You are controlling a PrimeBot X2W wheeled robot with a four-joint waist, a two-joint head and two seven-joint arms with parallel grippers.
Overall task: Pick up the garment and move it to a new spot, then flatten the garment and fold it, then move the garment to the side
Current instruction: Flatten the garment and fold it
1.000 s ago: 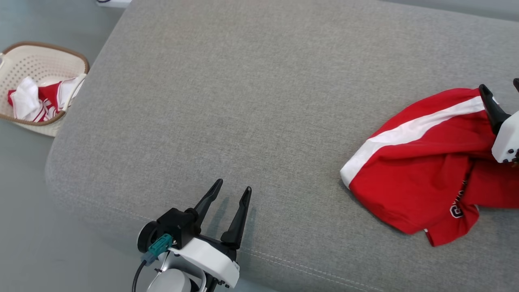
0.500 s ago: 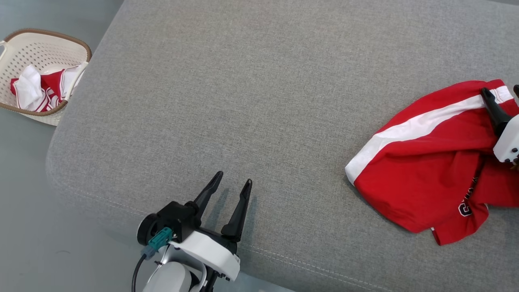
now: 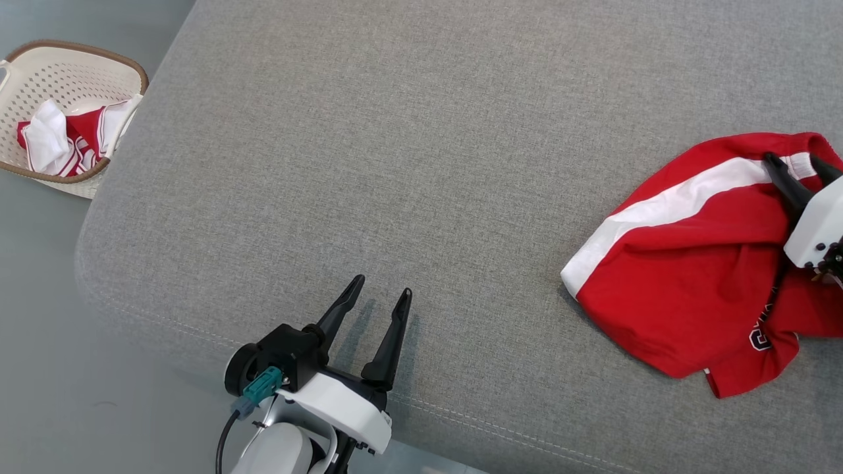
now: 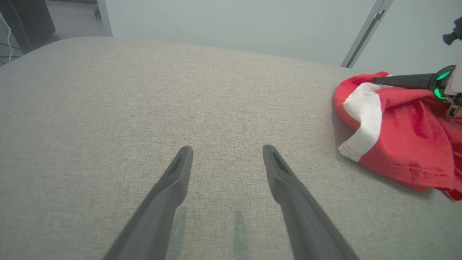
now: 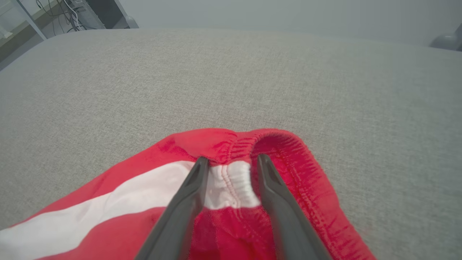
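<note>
1. Head view
   - The left end effector (image 3: 382, 287) sits at the lower centre of the frame, over the near edge of the grey cushion (image 3: 428, 164). Its jaws are wide open and hold nothing.
   - The garment (image 3: 685, 276), red with a white stripe, lies crumpled on the cushion at the right edge of the frame, well apart from the left end effector.
   - The right end effector (image 3: 793, 159) enters from the right edge. Its fingertips rest on the upper right part of the garment, at the end of the white stripe.
   - A pale basket (image 3: 85, 49) stands on the floor (image 3: 39, 296) at the upper left, just beside the cushion corner. It holds red and white clothes (image 3: 62, 141).

2. Left wrist view
   - The left end effector (image 4: 227, 148) is open. Its two fingers are spread above bare cushion.
   - The garment (image 4: 397, 144) lies at the right of the frame. One dark finger (image 4: 404, 80) of the right end effector reaches across its top from the right.

3. Right wrist view
   - The right end effector (image 5: 233, 157) is at the lower centre of the frame. Its jaws stand apart, one finger on each side of the white section of the waistband (image 5: 288, 144).
   - The gathered white fabric fills the gap between the fingers. The garment lies on the cushion, not lifted.
   - The white stripe runs from the fingers to the lower left of the frame.
</note>
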